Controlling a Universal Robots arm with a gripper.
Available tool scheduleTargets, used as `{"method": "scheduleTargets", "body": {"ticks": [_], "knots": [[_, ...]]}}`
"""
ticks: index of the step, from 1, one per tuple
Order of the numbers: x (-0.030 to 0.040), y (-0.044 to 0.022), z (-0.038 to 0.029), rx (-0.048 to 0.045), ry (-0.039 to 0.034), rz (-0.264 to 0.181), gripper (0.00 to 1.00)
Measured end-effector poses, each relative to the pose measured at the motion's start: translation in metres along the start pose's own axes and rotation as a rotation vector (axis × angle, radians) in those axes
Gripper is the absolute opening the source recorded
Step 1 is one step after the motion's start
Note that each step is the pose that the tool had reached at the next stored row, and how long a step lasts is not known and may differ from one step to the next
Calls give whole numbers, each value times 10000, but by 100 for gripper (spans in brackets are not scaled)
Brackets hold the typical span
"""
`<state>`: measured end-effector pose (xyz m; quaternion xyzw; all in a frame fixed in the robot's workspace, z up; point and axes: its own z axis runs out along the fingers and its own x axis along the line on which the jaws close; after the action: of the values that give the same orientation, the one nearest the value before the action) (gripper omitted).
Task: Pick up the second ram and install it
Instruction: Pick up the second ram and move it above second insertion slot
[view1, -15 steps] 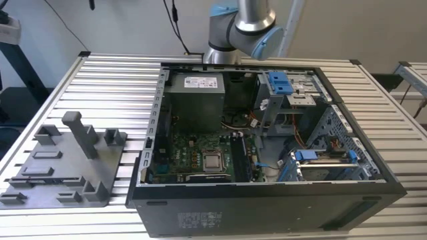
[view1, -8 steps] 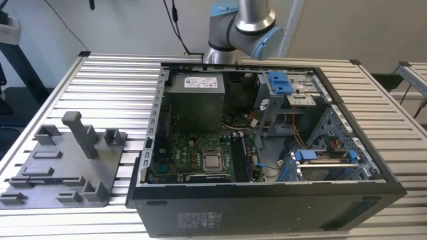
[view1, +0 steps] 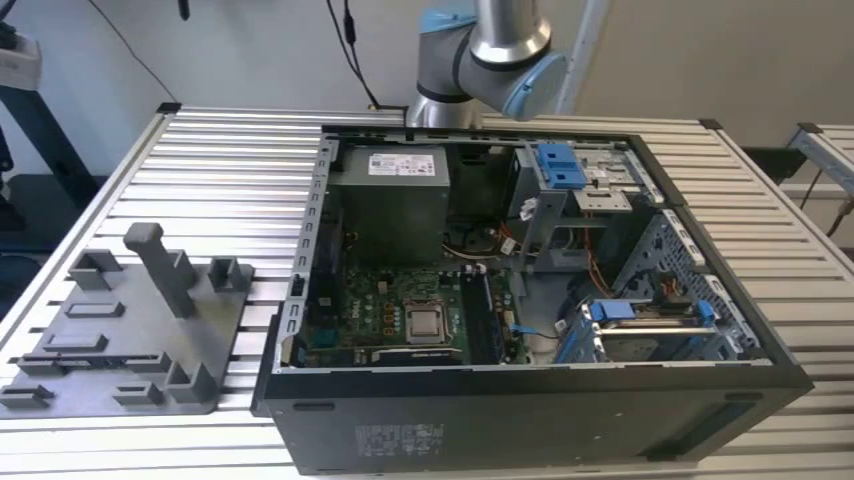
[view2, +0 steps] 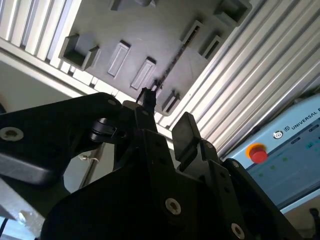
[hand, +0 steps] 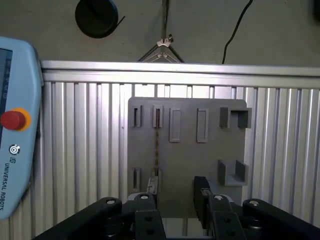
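Observation:
The second ram (hand: 156, 142) is a thin dark stick standing on edge in the slots of the grey tray (hand: 187, 150). It runs across most of the tray. In the second wrist view the ram (view2: 173, 61) shows as a thin dark line on the tray (view2: 150, 35). My gripper (hand: 176, 189) hovers well above the tray's near edge, open, with nothing between its fingers (hand: 201, 192). One finger lines up roughly with the ram's end. In the second wrist view the gripper (view2: 166, 114) is also open and apart from the tray.
An open computer case (view1: 747, 330) lies on the ribbed aluminium table (view1: 227, 170) with the motherboard (view1: 394, 315) exposed. The grey tray (view1: 120, 340) with a tall post (view1: 167, 265) sits to the exterior view's left of the case. A teach pendant (hand: 15, 150) lies beside the tray.

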<state>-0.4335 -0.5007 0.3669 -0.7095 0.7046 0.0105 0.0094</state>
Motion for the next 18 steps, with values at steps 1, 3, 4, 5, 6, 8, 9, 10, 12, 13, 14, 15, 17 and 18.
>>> {"method": "scheduleTargets", "body": {"ticks": [1,3,4,5,6,8,9,10,12,13,14,15,17,18], "knots": [[0,0,0,-1,0,0,42],[1,0,11,0,0,0,42],[1,0,20,1,0,-5,42],[2,0,32,4,-1,-11,42],[2,0,44,6,-1,-16,42],[3,0,78,5,0,-22,42],[3,0,95,5,0,-23,42],[4,0,112,5,0,-24,42],[5,-1,148,6,0,-36,42],[5,0,165,7,-1,-44,42],[5,1,183,7,0,-45,42],[6,1,201,9,-1,-50,42],[7,3,237,11,-3,-62,42],[8,4,255,10,-4,-70,42]]}}
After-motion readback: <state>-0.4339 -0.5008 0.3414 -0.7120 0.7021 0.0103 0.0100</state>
